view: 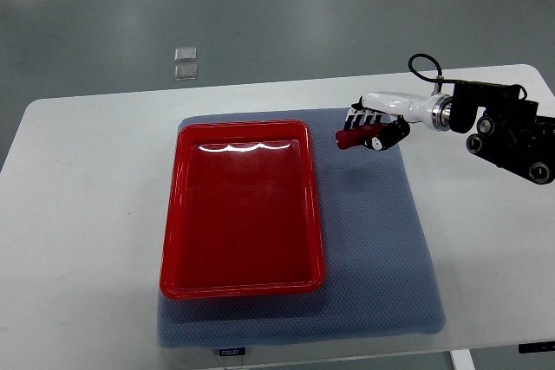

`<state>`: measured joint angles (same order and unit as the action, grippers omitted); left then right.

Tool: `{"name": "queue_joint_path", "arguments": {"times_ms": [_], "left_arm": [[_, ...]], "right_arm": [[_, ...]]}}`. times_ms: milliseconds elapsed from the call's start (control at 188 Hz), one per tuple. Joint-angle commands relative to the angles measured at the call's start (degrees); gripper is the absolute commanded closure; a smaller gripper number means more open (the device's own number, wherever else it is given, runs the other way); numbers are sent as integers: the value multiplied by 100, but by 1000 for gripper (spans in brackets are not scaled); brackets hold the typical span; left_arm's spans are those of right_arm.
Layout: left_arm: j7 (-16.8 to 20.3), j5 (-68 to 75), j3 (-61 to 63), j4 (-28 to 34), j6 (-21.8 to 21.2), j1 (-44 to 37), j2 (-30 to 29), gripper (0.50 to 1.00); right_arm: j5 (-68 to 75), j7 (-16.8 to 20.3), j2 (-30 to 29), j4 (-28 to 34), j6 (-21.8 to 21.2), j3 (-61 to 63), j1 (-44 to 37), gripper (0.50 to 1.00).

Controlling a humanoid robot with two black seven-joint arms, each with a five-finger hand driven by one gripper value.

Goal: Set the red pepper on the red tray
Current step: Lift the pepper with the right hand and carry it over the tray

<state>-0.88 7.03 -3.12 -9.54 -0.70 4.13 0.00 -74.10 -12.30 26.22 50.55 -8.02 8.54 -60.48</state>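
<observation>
Red pepper (354, 136) sits in the grip of the right hand (375, 127), just off the far right corner of the red tray (173, 240), and its dark red tip pokes out toward that corner! The fingers (360, 116) are curled down over it and pinch it against the thumb. A shadow lies on the grey mat (381, 249) right of the tray, below the hand, so the pepper looks lifted clear of the mat. Right arm (503, 132) reaches in from the side away from the tray, black joints and a white wrist with a looping cable. Tray lies flat on the mat, glossy, light glinting along its far inner edge. Mat and tray rest on the white table (78, 214).
</observation>
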Motion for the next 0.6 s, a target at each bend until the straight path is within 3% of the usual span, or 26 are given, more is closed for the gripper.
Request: {"name": "queue_joint_path", "arguments": {"times_ms": [0,144,335,596], "left_arm": [[0,0,4,-4,8,0,0,500],[0,0,13,-4,-1,0,0,500],[0,0,4,-4,8,0,0,500],[0,0,4,-4,-1,-35,0,500]], "right_arm": [[27,0,199,175,-139,7,-289,1000],[80,26,498,754,-394,-1,-851,1000],[168,70,366,851,-482,-36,-1151,1000],[343,70,-1348,306,-411,-573,-1546,1000]]}}
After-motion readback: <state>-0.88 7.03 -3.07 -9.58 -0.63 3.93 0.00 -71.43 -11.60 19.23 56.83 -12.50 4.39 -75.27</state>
